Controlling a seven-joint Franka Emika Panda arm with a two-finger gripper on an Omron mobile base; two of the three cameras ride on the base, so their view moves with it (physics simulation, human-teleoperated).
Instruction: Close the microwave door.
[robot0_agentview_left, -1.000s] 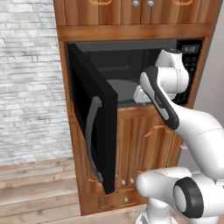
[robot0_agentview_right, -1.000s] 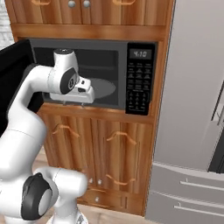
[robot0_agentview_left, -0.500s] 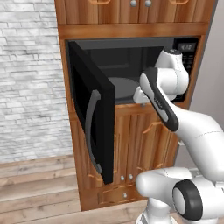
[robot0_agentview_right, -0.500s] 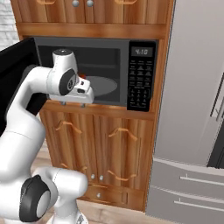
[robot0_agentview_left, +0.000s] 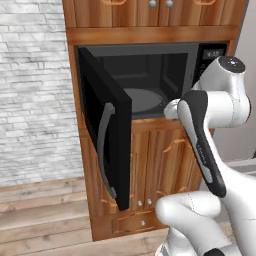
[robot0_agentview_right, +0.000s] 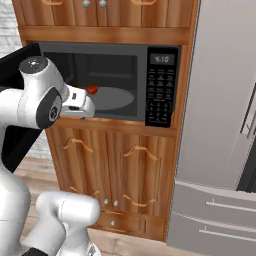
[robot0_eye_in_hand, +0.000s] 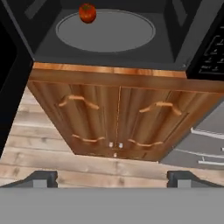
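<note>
The microwave door (robot0_agentview_left: 106, 145) hangs wide open on the left side, so the microwave (robot0_agentview_right: 112, 82) shows its round plate (robot0_eye_in_hand: 106, 30) with a small tomato (robot0_eye_in_hand: 87, 12) on it. The end effector (robot0_eye_in_hand: 112, 178) waits in front, fingers spread apart and holding nothing, because the door needs a push.

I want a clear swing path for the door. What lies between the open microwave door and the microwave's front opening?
In the left base view, the robot's arm stands between the microwave door and the microwave opening; the gripper sits at the opening's lower edge, further right.
</note>
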